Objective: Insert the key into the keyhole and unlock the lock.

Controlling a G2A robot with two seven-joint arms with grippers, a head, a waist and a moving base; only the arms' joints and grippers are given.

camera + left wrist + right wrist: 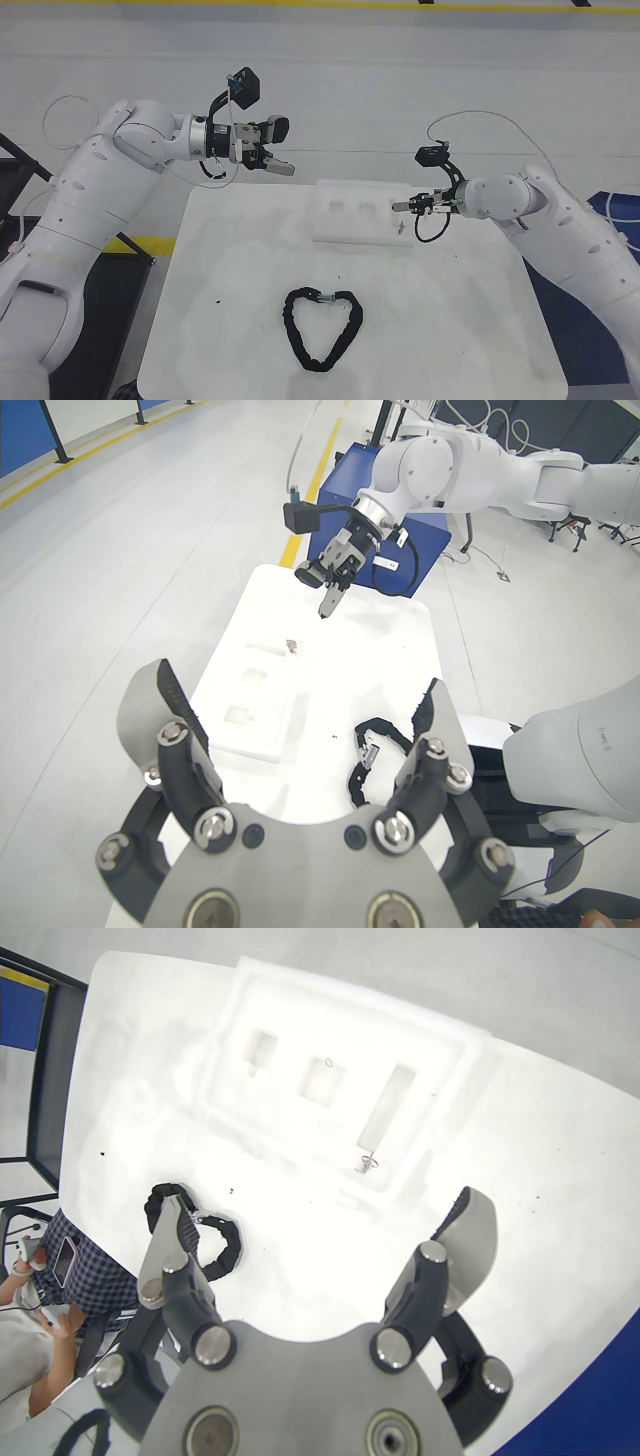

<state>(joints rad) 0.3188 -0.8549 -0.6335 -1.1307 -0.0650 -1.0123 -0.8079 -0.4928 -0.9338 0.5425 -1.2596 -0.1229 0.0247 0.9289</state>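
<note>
The key (367,1163), small and silvery with a wire ring, lies on the white foam tray (340,232) at the end of its long slot. The lock (322,328), a black sleeved cable bent into a heart-like loop with a silvery barrel where its ends meet, lies on the white worktop (450,330), well apart from the key. The right tool (320,1198) hangs spread wide above the tray near the key. The left tool (300,675), also wide, hangs by the worktop's far edge.
</note>
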